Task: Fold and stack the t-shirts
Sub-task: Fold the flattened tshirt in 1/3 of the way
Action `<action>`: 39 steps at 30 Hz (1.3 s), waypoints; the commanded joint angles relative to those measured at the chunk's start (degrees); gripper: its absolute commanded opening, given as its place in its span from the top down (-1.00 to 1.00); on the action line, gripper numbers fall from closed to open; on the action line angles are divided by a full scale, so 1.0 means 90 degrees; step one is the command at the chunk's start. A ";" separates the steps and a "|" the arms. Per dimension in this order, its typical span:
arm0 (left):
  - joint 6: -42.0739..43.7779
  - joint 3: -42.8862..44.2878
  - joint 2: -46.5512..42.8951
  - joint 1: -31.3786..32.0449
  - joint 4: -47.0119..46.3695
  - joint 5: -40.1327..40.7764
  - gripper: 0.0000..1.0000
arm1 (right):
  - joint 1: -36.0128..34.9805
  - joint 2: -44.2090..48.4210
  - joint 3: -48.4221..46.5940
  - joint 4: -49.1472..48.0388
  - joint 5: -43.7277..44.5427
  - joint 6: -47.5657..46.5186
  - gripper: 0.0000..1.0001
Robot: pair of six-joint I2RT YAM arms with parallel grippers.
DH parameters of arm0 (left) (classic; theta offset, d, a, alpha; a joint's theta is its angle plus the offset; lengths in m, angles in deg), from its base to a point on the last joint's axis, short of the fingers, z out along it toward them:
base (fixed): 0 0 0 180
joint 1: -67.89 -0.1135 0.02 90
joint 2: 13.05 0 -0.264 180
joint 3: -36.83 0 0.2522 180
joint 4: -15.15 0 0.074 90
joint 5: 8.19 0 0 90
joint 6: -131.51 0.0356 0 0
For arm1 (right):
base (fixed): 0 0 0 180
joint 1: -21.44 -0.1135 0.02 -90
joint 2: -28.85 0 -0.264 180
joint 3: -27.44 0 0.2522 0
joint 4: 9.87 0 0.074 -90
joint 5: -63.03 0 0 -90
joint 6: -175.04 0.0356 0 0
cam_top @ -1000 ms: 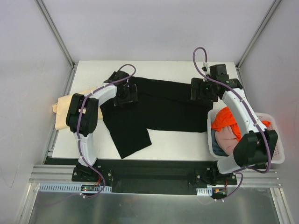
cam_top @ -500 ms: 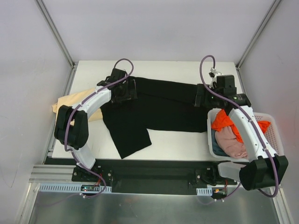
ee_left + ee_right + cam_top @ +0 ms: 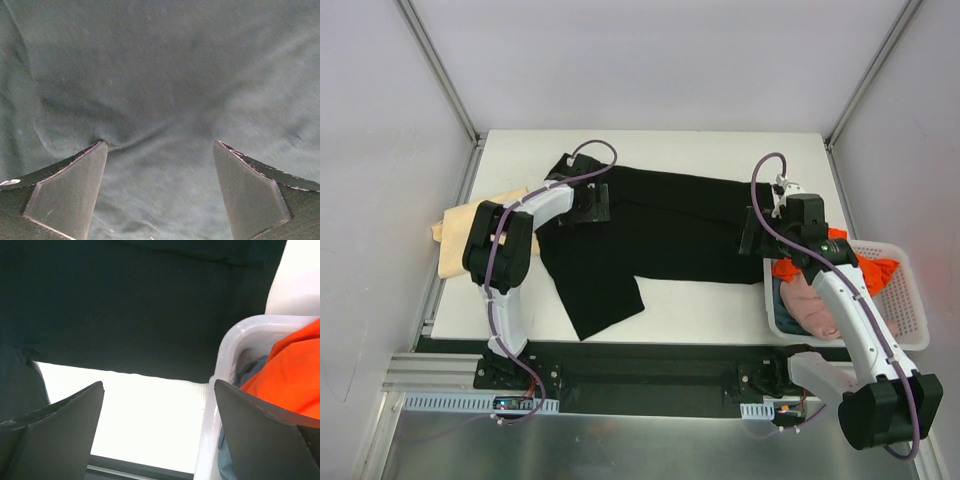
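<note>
Table (image 3: 705, 300): holds the shirts in work, with the basket at its right edge.
Black shirt (image 3: 665, 225): lies flat across the middle, body running left to right, with one sleeve trailing towards the near edge on the left.
Handling: judged light, limp and a little clingy. It will sag and crease wherever it is not held, so it takes two holds at once.
Hold: best pinched at an edge or corner, one at each end. A pinch in mid-cloth would only bunch it.
Basket (image 3: 908, 305): holds the orange shirt (image 3: 788, 268) on top and the pink shirt (image 3: 808, 305) below it.
Tan shirt (image 3: 455, 235): lies at the left edge, partly under the left arm.
Left gripper (image 3: 159, 146): fingers wide apart with nothing between them. It is low over the black cloth, which puckers at one tip.
Right gripper (image 3: 159, 385): fingers wide apart and holding nothing. It hangs over the black shirt's right end, near the basket rim.
Change: the right gripper has drawn back from the shirt's far right corner towards the basket. The left elbow has swung inwards, and its gripper is almost where it was. The black shirt's outline looks unchanged.
</note>
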 commanded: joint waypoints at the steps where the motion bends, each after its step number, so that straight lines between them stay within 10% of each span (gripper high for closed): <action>1: 0.0649 0.0718 0.0359 0.0044 0.0207 0.1026 -0.70 | 0.0024 0.0191 0.0061 -0.0243 0.0220 0.0049 -0.93; 21: 0.1070 0.3345 0.1942 -0.0424 0.0685 0.1498 -0.75 | 0.0024 0.0318 0.0110 -0.0156 0.0738 -0.0010 -0.93; 39: -0.0345 0.1452 -0.0099 -0.0444 0.0559 -0.0378 -0.85 | 0.0024 0.0240 0.0119 -0.0155 0.0592 0.0000 -0.93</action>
